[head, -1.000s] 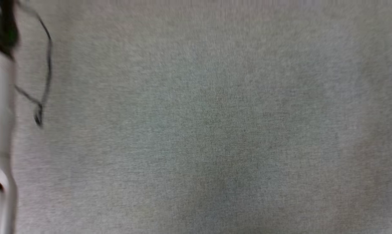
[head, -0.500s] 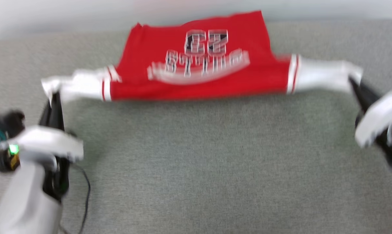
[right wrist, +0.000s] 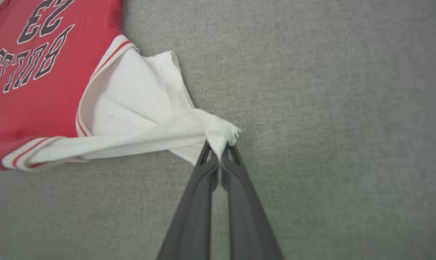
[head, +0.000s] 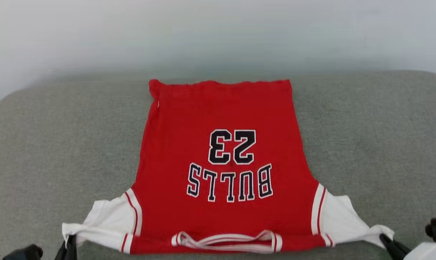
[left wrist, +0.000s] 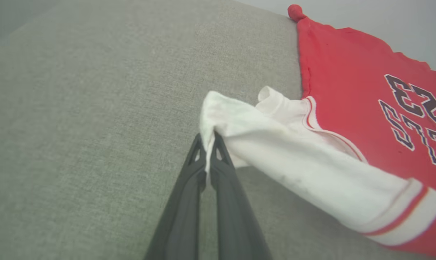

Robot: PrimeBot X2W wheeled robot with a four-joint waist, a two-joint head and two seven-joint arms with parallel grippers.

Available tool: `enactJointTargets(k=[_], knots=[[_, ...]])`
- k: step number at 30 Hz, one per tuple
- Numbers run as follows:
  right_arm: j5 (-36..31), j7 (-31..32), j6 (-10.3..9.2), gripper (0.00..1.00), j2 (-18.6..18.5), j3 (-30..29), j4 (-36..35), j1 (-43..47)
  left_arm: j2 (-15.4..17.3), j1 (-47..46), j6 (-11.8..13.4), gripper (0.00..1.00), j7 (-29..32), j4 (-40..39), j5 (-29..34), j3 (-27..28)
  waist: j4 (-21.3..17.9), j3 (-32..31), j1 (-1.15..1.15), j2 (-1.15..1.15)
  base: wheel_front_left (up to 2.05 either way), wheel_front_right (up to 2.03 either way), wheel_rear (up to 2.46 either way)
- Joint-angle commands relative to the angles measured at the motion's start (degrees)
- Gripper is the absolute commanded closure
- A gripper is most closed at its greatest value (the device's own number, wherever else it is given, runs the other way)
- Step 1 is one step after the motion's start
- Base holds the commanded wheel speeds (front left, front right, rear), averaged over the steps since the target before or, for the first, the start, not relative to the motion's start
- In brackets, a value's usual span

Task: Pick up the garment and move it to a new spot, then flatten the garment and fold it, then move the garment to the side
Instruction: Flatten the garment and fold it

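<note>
Head view: finds garment (head: 189,119) spread flat on grey upholstery (head: 366,144), lettering up, collar nearest. Pinches one white sleeve tip in closed left pincer (left wrist: 207,146), the other in closed right pincer (right wrist: 220,153). Holds both sleeves stretched outward.

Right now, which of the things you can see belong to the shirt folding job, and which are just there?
Part of the job:
- garment, spread print side up
- left gripper, shut on one white sleeve end
- right gripper, shut on the other sleeve end

Just there:
- grey cushion under the garment
- pale backdrop beyond it
</note>
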Motion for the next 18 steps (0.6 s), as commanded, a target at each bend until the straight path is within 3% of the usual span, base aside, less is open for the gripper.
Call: enactJointTargets(k=[1, 6, 7, 8, 10, 15, 18], knots=[[-0.3, 0.7, -0.12, 1.0, 0.6, -0.9, -0.9, 1.4, 0.1, 0.9, 0.8, 1.0, 0.0, -0.5, -0.1, 0.4, 0.2, -0.3, 0.03, 0.0, 0.0, 0.0, 0.0], [-4.1, 6.7, -0.11, 1.0, 6.8, -6.2, -8.1, 9.4, -1.1, 6.0, 2.3, 1.0, 0.8, -4.4, -0.7, -0.3, 0.7, -0.5, 0.03, 0.0, 0.0, 0.0, 0.0], [-4.5, 7.7, -0.11, 0.74, 7.6, -6.7, -9.2, 10.3, -1.3, 6.3, 2.3, 1.0, 0.5, -4.9, -0.6, -0.4, 0.8, -0.4, 0.03, 0.0, 0.0, 0.0, 0.0], [-4.5, 8.3, -0.11, 0.55, 8.7, -7.1, -10.5, 10.8, -1.6, 6.3, 2.2, 1.0, 0.2, -5.2, -0.5, -0.7, 0.9, -0.3, 0.03, 0.0, 0.0, 0.0, 0.0], [-5.3, 9.1, -0.09, 0.0, 9.6, -7.8, -12.6, 10.9, -1.9, 5.6, 1.9, 1.0, -0.4, -6.0, 0.0, -1.2, 1.2, 0.1, 0.03, 0.0, 0.0, 0.0, 0.0], [-7.1, 7.0, -0.08, 0.0, 10.3, -10.6, -16.6, 5.6, -2.4, 3.0, 1.1, 1.0, -1.4, -7.8, 0.6, -2.1, 1.8, 2.0, 0.03, 0.0, 0.0, 0.0, 0.0], [-7.2, 4.4, -0.08, 0.0, 10.6, -13.3, -15.4, -1.1, -3.0, 0.8, 0.6, 1.0, -1.9, -9.2, 0.9, -2.7, 2.7, 3.9, 0.03, 0.0, 0.0, 0.0, 0.0]])
